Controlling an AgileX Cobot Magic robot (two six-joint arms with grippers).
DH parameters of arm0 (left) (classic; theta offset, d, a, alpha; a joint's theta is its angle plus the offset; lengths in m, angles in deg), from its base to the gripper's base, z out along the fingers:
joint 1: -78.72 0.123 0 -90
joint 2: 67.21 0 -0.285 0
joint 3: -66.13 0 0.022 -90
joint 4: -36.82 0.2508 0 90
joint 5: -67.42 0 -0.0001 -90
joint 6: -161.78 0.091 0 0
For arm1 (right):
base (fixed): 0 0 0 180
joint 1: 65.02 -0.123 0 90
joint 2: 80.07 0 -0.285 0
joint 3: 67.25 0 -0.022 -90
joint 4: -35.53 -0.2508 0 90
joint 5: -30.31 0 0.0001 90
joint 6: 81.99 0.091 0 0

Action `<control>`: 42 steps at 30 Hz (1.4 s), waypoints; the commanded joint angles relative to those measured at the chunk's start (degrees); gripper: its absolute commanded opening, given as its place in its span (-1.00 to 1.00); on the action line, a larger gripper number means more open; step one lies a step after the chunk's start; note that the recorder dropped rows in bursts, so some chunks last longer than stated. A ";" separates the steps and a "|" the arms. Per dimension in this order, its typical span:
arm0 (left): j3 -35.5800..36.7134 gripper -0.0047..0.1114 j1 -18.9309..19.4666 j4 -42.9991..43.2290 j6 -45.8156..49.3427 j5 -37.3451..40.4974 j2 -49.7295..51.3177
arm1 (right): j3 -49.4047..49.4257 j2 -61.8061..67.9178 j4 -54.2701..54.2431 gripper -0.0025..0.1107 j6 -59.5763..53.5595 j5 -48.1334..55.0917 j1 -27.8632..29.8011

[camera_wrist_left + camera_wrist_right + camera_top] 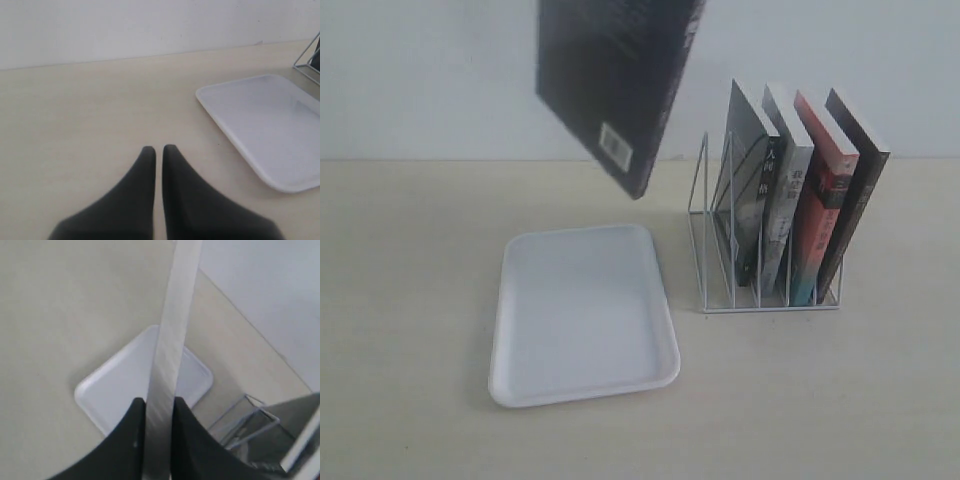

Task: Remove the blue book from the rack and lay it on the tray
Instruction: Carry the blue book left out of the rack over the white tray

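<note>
Above the far end of the flat white rectangular plastic tray (580,310), a thin, dark-covered blue book (615,80) hangs in the air, clear of the tray and of the pale beige desk (410,300). It is tilted, its lowest corner pointing down toward the gap between the tray and the white wire rack (770,308). A small white barcode label shows on the cover that faces the exterior camera; the top of the book is cut off by that view's upper edge.

The right claw (159,402) is clamped on the blue book: its two black fingers press on either cover, with the pale page edge running up between them. Past that edge the tray lies below, and part of the rack shows to one side.

The left claw (159,150) is closed on nothing, its fingers drawn together with only a thin slit between them. It hangs over bare desk to the left of the tray.

The rack stands just right of the tray, apart from it. Four books (790,200) lean in its right-hand slots; the left slots are unfilled.
</note>
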 commanded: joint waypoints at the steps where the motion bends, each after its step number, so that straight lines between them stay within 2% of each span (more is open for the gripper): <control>1: -0.19 -0.84 -0.02 0.05 -0.39 -0.88 -0.18 | 6.14 -0.91 3.86 -0.96 -14.82 -1.50 -9.03; 3: -0.19 -0.84 -0.02 0.05 -0.39 -0.88 -0.18 | 10.32 -0.91 6.54 -0.96 -17.86 -2.49 -11.83; 7: -0.19 -0.84 -0.02 0.05 -0.39 -0.88 -0.18 | 23.48 -0.91 20.61 -0.96 -14.97 -15.33 -15.47; 13: -0.19 -0.84 -0.02 0.05 -0.39 -0.88 -0.18 | 42.50 -0.91 38.91 -0.96 -6.75 -40.69 -16.10; 18: -0.19 -0.84 -0.02 0.05 -0.39 -0.88 -0.18 | 50.98 -0.91 55.23 -0.96 3.16 -50.77 -16.10; 22: -0.19 -0.84 -0.02 0.05 -0.39 -0.88 -0.18 | 53.36 -0.91 61.51 -0.96 4.27 -52.05 -16.10; 28: -0.19 -0.84 -0.02 0.05 -0.39 -0.88 -0.18 | 53.36 -0.42 63.55 -0.96 5.77 -54.46 -15.57; 42: -0.19 -0.84 -0.02 0.05 -0.39 -0.88 -0.18 | 53.36 4.98 64.95 -0.96 10.25 -59.50 -7.41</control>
